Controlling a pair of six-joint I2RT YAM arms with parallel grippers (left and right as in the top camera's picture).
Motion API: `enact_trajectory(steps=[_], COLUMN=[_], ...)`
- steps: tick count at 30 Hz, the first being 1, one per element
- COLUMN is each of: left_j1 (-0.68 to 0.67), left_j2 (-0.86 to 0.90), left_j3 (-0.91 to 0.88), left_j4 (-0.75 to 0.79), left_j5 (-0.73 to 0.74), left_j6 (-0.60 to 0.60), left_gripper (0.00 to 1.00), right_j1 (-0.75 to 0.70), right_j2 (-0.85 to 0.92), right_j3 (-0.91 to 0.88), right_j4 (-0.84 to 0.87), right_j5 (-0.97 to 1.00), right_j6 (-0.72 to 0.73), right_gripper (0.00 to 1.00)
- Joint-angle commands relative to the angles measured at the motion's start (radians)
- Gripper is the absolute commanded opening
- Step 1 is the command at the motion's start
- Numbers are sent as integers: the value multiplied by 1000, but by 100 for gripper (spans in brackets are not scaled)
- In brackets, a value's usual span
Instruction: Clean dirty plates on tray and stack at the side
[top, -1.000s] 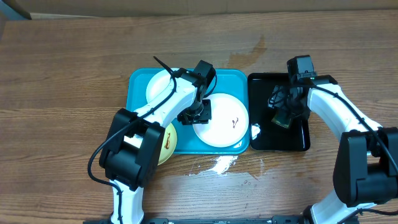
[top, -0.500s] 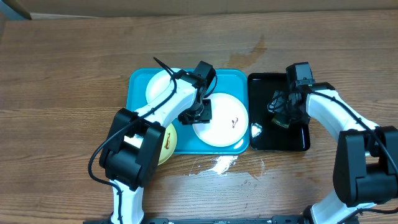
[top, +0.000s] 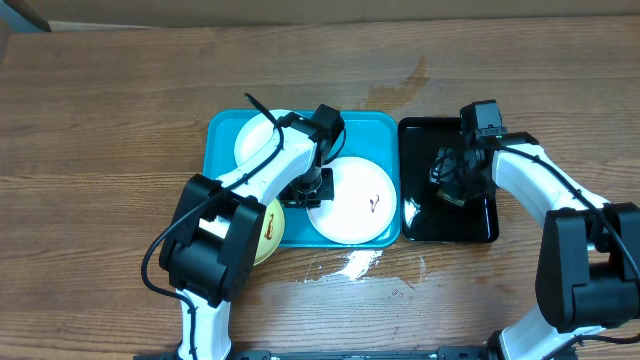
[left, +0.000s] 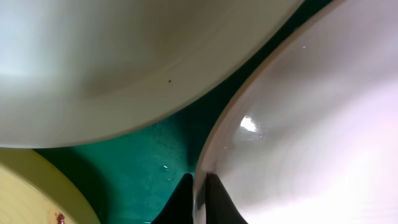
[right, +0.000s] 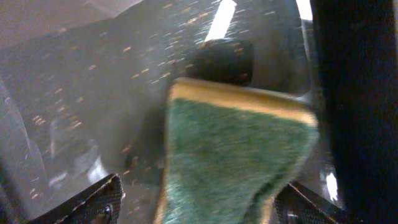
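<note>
The left tool (left: 199, 190) pinches the left rim of the near white plate (top: 355, 203), which lies flat at the right of the tray (top: 225, 135). Further right, over the black tray (top: 480, 232), the right tool (right: 199, 199) hangs spread about a sponge (right: 230, 149), so the right arm is likely the one to scrub.

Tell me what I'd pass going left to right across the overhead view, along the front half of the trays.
pale yellow-green plate → left gripper → white plate with a dark smear → black tray
</note>
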Motion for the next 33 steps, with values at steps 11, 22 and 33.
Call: enact_trajectory(steps=[11,22,33], left_j1=[-19,-19,-19], left_j2=[21,21,21], left_j3=[-10,-11,-11], left_j4=[32,84,87], left_j5=[-40,-40,-40], left_j6=[-19,-19,-19], left_gripper=[45,38,37], right_j1=[-2,-2,-2], right_j2=[-5,-5,-5], right_j3=[26,26,21], right_j4=[72,-11,-86], right_j5=[-2,-73,-35], right_j6=[-45,-41,-15], right_gripper=[77,74,65])
